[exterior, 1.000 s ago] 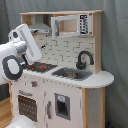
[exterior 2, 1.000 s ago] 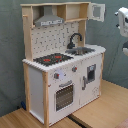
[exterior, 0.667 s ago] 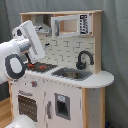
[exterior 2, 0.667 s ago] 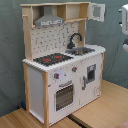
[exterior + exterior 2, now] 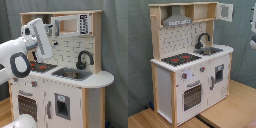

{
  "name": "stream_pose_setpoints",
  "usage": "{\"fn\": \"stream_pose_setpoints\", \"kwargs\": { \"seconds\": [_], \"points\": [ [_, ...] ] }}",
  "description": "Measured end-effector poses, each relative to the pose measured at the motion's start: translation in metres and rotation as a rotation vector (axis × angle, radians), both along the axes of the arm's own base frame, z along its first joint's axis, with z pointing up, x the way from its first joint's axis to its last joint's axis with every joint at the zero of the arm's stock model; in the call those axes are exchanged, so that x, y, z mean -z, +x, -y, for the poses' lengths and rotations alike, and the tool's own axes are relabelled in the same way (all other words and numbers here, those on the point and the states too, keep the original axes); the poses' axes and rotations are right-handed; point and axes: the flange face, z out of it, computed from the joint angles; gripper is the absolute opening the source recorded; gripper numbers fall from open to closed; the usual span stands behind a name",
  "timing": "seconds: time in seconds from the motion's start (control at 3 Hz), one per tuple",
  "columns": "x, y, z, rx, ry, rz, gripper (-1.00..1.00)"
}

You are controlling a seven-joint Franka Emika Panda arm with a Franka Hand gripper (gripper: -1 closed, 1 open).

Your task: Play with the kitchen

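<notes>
The arm point(image 5: 37, 42) hangs in front of the kitchen point(image 5: 193, 70) (tool open); a careless move might strike the hood point(image 5: 177, 20).

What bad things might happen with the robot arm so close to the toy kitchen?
The arm hangs in front of the kitchen, so a big swing might bump the hood or upper shelf. The kitchen stands near the edge of its wooden platform in the second exterior view, so a hard push might shove or tip it. The faucet sticks up and might snag.
</notes>
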Motion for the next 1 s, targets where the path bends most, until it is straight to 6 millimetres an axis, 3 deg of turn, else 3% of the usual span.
{"fn": "stream_pose_setpoints", "kwargs": {
  "seconds": [0.67, 1.0],
  "points": [
    [0.0044, 0.0187, 0.0198, 0.071, 0.105, 0.039, 1.0],
    [0.0047, 0.0202, 0.02, 0.074, 0.112, 0.042, -1.0]
  ]
}}
